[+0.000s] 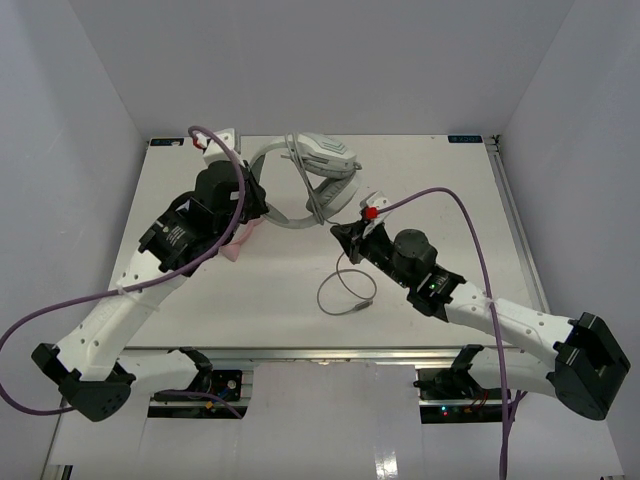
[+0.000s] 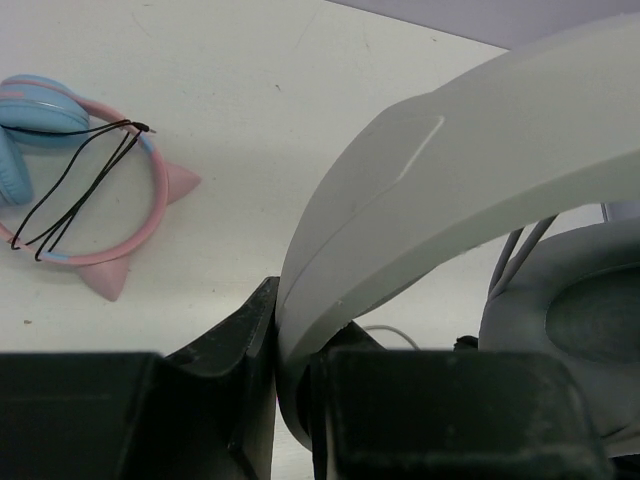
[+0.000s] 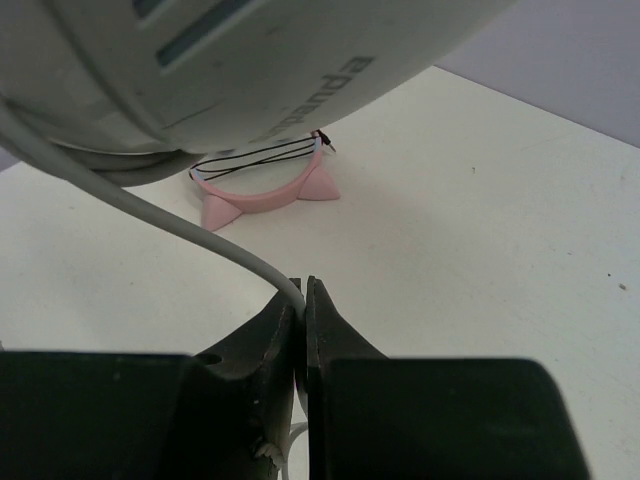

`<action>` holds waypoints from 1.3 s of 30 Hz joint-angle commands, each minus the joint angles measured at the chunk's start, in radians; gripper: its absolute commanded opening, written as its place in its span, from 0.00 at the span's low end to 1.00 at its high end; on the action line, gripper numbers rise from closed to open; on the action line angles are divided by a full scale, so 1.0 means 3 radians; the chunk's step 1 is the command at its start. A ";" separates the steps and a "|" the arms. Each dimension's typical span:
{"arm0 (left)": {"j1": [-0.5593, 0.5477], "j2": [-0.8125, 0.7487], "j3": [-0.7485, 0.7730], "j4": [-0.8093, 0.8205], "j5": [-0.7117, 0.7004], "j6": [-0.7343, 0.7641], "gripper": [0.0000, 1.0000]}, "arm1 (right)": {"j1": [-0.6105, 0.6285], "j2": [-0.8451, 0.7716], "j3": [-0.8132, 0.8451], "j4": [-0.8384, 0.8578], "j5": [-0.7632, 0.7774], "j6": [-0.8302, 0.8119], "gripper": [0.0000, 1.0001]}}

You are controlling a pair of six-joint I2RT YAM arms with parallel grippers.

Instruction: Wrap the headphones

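Note:
The white-and-grey headphones (image 1: 325, 165) hang in the air over the table's far middle, with the headband (image 1: 272, 212) arching to the left. My left gripper (image 1: 256, 200) is shut on the headband (image 2: 450, 180), and a grey ear cup (image 2: 570, 320) shows to its right. My right gripper (image 1: 341, 236) is shut on the thin grey cable (image 3: 150, 205) just below the ear cup (image 3: 250, 60). The rest of the cable lies in a loose loop (image 1: 345, 290) on the table in front of the right gripper.
A pink-and-blue cat-ear headset (image 2: 100, 200) with thin dark loops lies on the table beside the left gripper; it also shows in the top view (image 1: 240, 240) and the right wrist view (image 3: 265, 190). Purple arm cables (image 1: 460, 205) arc over both arms. The table rim (image 1: 510, 200) runs along the right.

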State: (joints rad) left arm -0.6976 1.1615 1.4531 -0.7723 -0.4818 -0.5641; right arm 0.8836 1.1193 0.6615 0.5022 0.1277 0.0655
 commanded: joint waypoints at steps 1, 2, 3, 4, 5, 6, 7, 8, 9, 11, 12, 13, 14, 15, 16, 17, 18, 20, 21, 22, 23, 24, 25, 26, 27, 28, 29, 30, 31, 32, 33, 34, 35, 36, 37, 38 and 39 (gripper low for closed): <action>-0.0001 -0.0441 -0.0208 0.0654 0.0485 -0.0322 0.00 | -0.0087 -0.0160 -0.0296 0.0426 0.0028 0.0169 0.14; -0.0001 -0.0495 -0.0248 0.0677 0.0537 -0.0347 0.00 | -0.0087 -0.0178 -0.0360 0.0483 -0.0018 0.0179 0.15; -0.0001 -0.0528 -0.0282 0.0696 0.0566 -0.0381 0.00 | -0.0089 -0.0186 -0.0395 0.0557 -0.0059 0.0188 0.16; -0.0001 -0.0550 -0.0318 0.0715 0.0585 -0.0420 0.00 | -0.0092 -0.0192 -0.0417 0.0639 -0.0097 0.0199 0.17; -0.0001 -0.0564 -0.0330 0.0729 0.0614 -0.0436 0.00 | -0.0092 -0.0167 -0.0439 0.0681 -0.0165 0.0204 0.18; -0.0001 -0.0572 -0.0340 0.0734 0.0631 -0.0448 0.00 | -0.0089 -0.0140 -0.0449 0.0740 -0.0217 0.0209 0.19; -0.0001 -0.0576 -0.0354 0.0741 0.0645 -0.0469 0.00 | -0.0090 -0.0098 -0.0459 0.0785 -0.0272 0.0224 0.20; -0.0001 -0.0579 -0.0366 0.0752 0.0655 -0.0492 0.00 | -0.0090 -0.0055 -0.0472 0.0827 -0.0328 0.0242 0.21; -0.0001 -0.0579 -0.0372 0.0762 0.0654 -0.0507 0.00 | -0.0087 -0.0016 -0.0493 0.0900 -0.0373 0.0259 0.23; -0.0001 -0.0579 -0.0386 0.0780 0.0650 -0.0536 0.00 | -0.0090 0.0082 -0.0572 0.1119 -0.0531 0.0300 0.27; -0.0001 -0.0581 -0.0392 0.0787 0.0650 -0.0547 0.00 | -0.0092 0.0121 -0.0608 0.1241 -0.0605 0.0317 0.28; -0.0001 -0.0586 -0.0398 0.0792 0.0650 -0.0555 0.00 | -0.0092 0.0154 -0.0637 0.1364 -0.0639 0.0335 0.30; -0.0001 -0.0589 -0.0400 0.0798 0.0648 -0.0562 0.00 | -0.0092 0.0204 -0.0656 0.1443 -0.0658 0.0361 0.31; -0.0001 -0.0589 -0.0400 0.0804 0.0645 -0.0568 0.00 | -0.0092 0.0269 -0.0669 0.1483 -0.0665 0.0393 0.31; -0.0001 -0.0589 -0.0400 0.0809 0.0645 -0.0569 0.00 | -0.0088 0.0316 -0.0675 0.1524 -0.0681 0.0415 0.31; -0.0001 -0.0590 -0.0400 0.0813 0.0646 -0.0573 0.00 | -0.0087 0.0373 -0.0682 0.1590 -0.0716 0.0433 0.32; -0.0001 -0.0592 -0.0400 0.0816 0.0648 -0.0578 0.00 | -0.0087 0.0437 -0.0691 0.1665 -0.0759 0.0450 0.32; -0.0001 -0.0594 -0.0403 0.0820 0.0656 -0.0587 0.00 | -0.0087 0.0575 -0.0708 0.1819 -0.0814 0.0475 0.32; -0.0001 -0.0598 -0.0405 0.0820 0.0671 -0.0591 0.00 | -0.0087 0.0638 -0.0712 0.1863 -0.0803 0.0479 0.32; -0.0001 -0.0605 -0.0405 0.0821 0.0692 -0.0594 0.00 | -0.0087 0.0688 -0.0712 0.1881 -0.0783 0.0482 0.32; 0.0002 -0.0611 -0.0408 0.0824 0.0716 -0.0591 0.00 | -0.0087 0.0725 -0.0718 0.1912 -0.0764 0.0482 0.31; 0.0003 -0.0622 -0.0413 0.0831 0.0749 -0.0581 0.00 | -0.0087 0.0762 -0.0727 0.1938 -0.0746 0.0480 0.30; 0.0000 -0.0639 -0.0419 0.0846 0.0794 -0.0561 0.00 | -0.0087 0.0798 -0.0739 0.1956 -0.0728 0.0474 0.29; -0.0001 -0.0660 -0.0428 0.0872 0.0858 -0.0529 0.00 | -0.0089 0.0830 -0.0743 0.1963 -0.0709 0.0466 0.28; -0.0001 -0.0683 -0.0440 0.0903 0.0932 -0.0492 0.00 | -0.0092 0.0862 -0.0743 0.1966 -0.0689 0.0458 0.27; -0.0001 -0.0712 -0.0450 0.0933 0.1061 -0.0469 0.00 | -0.0099 0.0903 -0.0745 0.1990 -0.0698 0.0447 0.26; -0.0001 -0.0742 -0.0461 0.0963 0.1198 -0.0447 0.00 | -0.0107 0.0946 -0.0748 0.2017 -0.0712 0.0436 0.24; -0.0001 -0.0754 -0.0475 0.0977 0.1356 -0.0428 0.00 | -0.0117 0.0977 -0.0743 0.2034 -0.0728 0.0436 0.22; -0.0001 -0.0766 -0.0489 0.0992 0.1514 -0.0409 0.00 | -0.0126 0.1008 -0.0738 0.2050 -0.0745 0.0436 0.19; -0.0001 -0.0772 -0.0496 0.0998 0.1640 -0.0393 0.00 | -0.0136 0.1027 -0.0725 0.2054 -0.0752 0.0436 0.17; 0.0002 -0.0783 -0.0507 0.0996 0.1848 -0.0355 0.00 | -0.0164 0.1042 -0.0709 0.2054 -0.0769 0.0436 0.15; 0.0001 -0.0793 -0.0513 0.0987 0.2013 -0.0293 0.00 | -0.0204 0.1052 -0.0699 0.2051 -0.0794 0.0436 0.13; -0.0001 -0.0802 -0.0509 0.0969 0.2149 -0.0230 0.00 | -0.0243 0.1053 -0.0688 0.2042 -0.0819 0.0443 0.12; -0.0001 -0.0809 -0.0503 0.0949 0.2313 -0.0181 0.00 | -0.0271 0.1050 -0.0671 0.2028 -0.0839 0.0456 0.11; -0.0001 -0.0800 -0.0466 0.0870 0.2467 0.0022 0.00 | -0.0369 0.1033 -0.0646 0.1986 -0.0935 0.0504 0.11; -0.0001 -0.0788 -0.0429 0.0783 0.2608 0.0217 0.00 | -0.0463 0.1013 -0.0611 0.1918 -0.1028 0.0548 0.10; -0.0001 -0.0762 -0.0389 0.0665 0.2695 0.0377 0.00 | -0.0537 0.0979 -0.0541 0.1752 -0.1107 0.0574 0.09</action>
State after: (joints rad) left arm -0.6958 0.9606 1.2877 -0.5897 0.0670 -0.5949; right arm 0.8035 1.4334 0.4426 1.0423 -0.1347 0.2069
